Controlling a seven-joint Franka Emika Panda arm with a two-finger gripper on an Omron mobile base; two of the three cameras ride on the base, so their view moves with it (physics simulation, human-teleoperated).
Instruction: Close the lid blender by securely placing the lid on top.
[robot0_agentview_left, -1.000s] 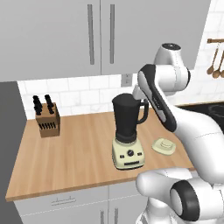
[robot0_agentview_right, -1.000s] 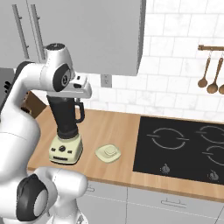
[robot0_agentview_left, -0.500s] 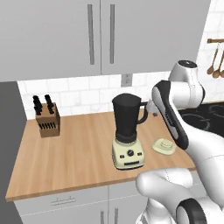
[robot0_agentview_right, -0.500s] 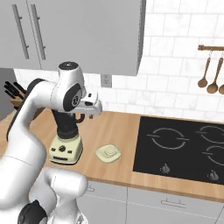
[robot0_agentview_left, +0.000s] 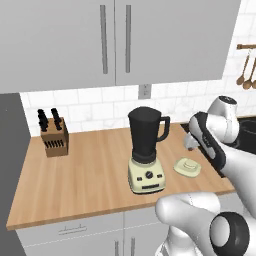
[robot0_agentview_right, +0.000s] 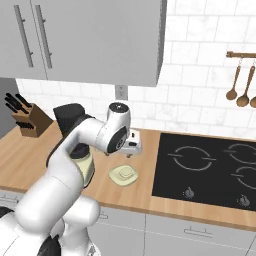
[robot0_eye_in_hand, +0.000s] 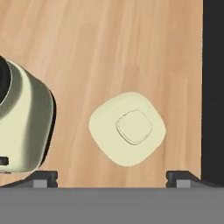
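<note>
The lid (robot0_eye_in_hand: 127, 129) lies flat on the wooden surface (robot0_eye_in_hand: 109, 48) at centre frame of the hand view, knob up, just right of the blender (robot0_agentview_left: 146, 149) and near the hob's dark edge (robot0_eye_in_hand: 213, 87). The hand (robot0_eye_in_hand: 111, 177) hovers above it, spread wide and empty. Judgement: descend straight, centre both fingertips (robot0_eye_in_hand: 43, 177) across the lid's knob, then clamp.

Wooden counter (robot0_agentview_left: 85, 170) is seen carrying three things. Lid (robot0_eye_in_hand: 127, 128) is laid flat on the wood, directly below the pincer (robot0_agentview_right: 131, 151), knob up. Blender (robot0_agentview_left: 146, 150) is stood upright just beside lid, to pincer's left in hand view, jar uncovered. Knife block (robot0_agentview_left: 53, 135) is set well apart, far beyond blender, nr the wall.
</note>
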